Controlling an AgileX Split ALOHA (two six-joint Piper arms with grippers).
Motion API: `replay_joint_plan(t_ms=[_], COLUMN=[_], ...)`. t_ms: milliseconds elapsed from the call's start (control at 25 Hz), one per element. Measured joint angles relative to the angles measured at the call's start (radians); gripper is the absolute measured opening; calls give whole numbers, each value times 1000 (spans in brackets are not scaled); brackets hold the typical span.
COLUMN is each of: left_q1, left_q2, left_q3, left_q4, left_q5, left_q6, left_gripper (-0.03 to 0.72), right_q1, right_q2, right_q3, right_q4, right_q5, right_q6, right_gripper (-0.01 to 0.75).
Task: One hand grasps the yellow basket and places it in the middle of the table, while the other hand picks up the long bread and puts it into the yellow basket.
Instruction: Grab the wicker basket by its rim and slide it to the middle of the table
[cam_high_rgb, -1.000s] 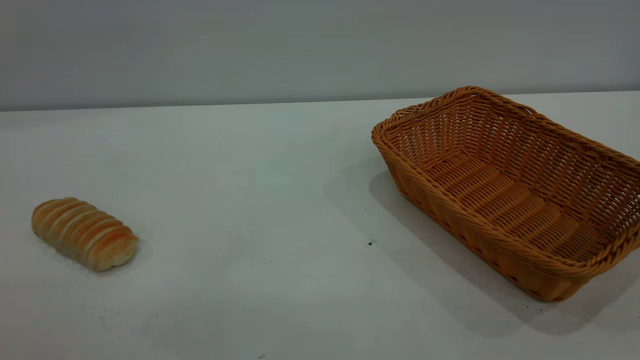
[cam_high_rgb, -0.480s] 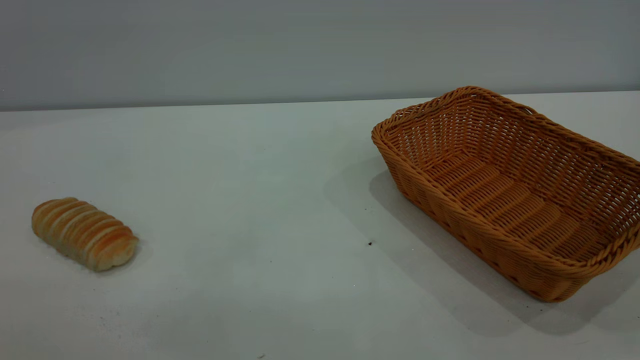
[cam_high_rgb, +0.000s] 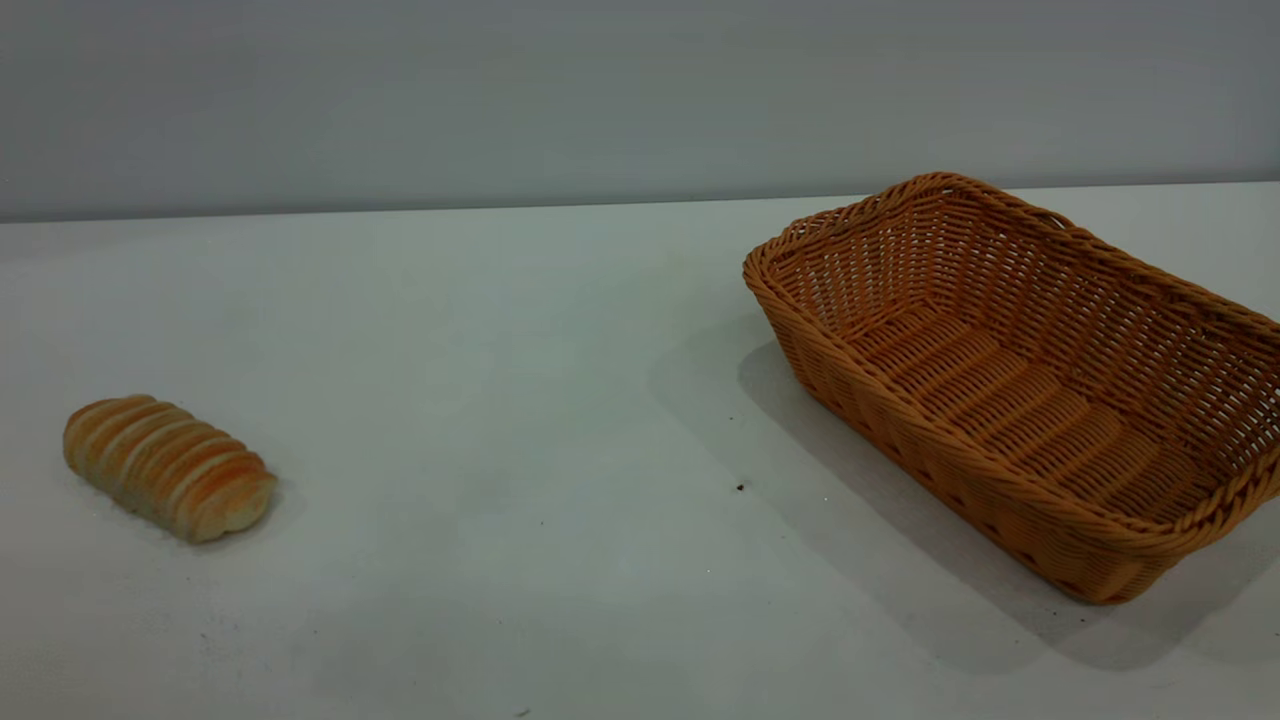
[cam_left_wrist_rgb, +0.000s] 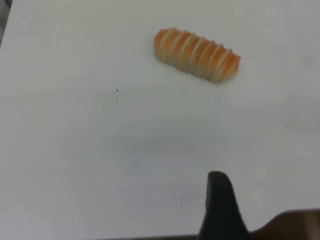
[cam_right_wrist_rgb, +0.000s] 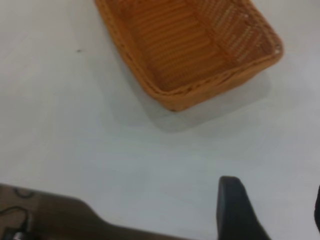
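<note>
Nothing has moved: long bread (cam_left_wrist_rgb: 197, 54) lies well apart from left tool (cam_left_wrist_rgb: 222, 210); yellow basket (cam_right_wrist_rgb: 190, 47) from right tool (cam_right_wrist_rgb: 272, 210), whose opening I cannot tell.

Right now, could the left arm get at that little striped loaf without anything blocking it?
Probably yes. In the left wrist view, only bare table lies between the left gripper and the long bread. The yellow basket sits far off on the other side.

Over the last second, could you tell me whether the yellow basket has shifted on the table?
No. In the exterior view the yellow basket sits at the same spot, its near corner equally far from the dark speck on the table.
</note>
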Motion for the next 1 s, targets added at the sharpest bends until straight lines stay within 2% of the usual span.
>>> replay_joint_plan(t_ms=[200, 360, 640, 840, 1000], left_q1=[-1, -1, -1, -1, -1], left_q2=[148, 326, 558, 694, 780], left_q3=[0, -9, -17, -17, -17], left_q4=[1, 0, -97, -142, -142], left_q5=[0, -38, -344, -491, -601], left_q6=[0, -1, -1, 2, 3], left_gripper=[548, 516, 447, 427, 424], right_q1=[54, 56, 56, 56, 56], right_q2=[0, 6, 247, 539, 785], right_q3=[0, -7, -9, -9, -23], right_q4=[70, 84, 99, 99, 107], right_q5=[-15, -94, -314, -455, -518], right_q6=[6, 75, 103, 89, 93], right_gripper=[357, 347, 346, 346, 346])
